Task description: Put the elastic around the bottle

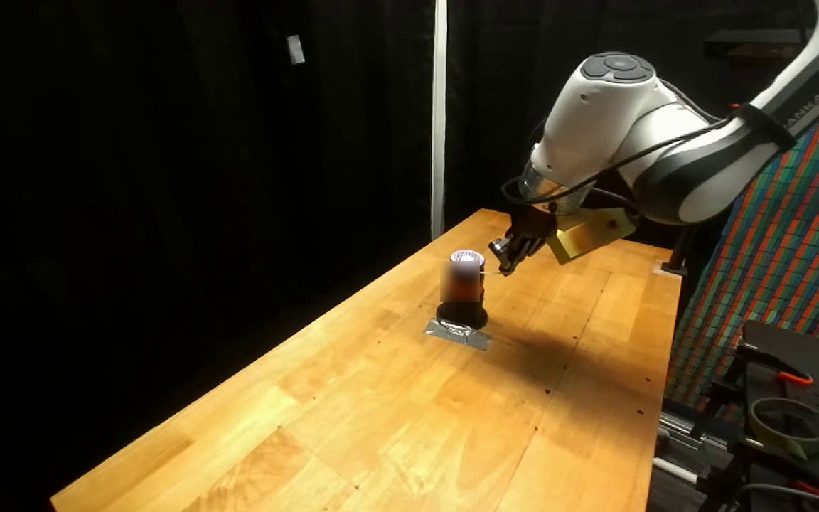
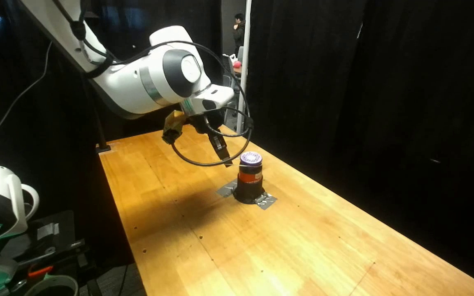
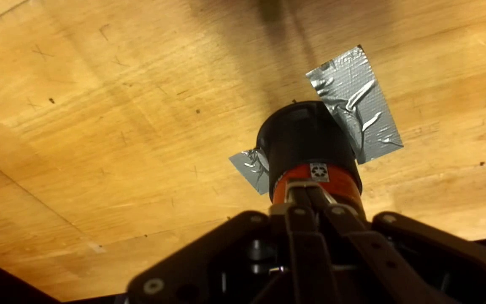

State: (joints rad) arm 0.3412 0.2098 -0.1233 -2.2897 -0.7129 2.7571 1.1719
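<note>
The bottle stands upright, with a white-and-purple patterned lid, dark neck and orange-red label, as an exterior view shows. Its lower part sits in a black flanged base. The elastic shows as a thin pale line at the bottle's neck, just below the lid, running to my fingertips; it also shows in an exterior view. My gripper is beside the bottle at lid height, tilted, fingers together on the elastic. In the wrist view the closed fingertips cover part of the bottle's label; the lid and elastic are hidden there.
Grey tape fixes the black base to the wooden table. A black cable loops from the arm past the gripper. A side bench with a tape roll stands beyond the table edge.
</note>
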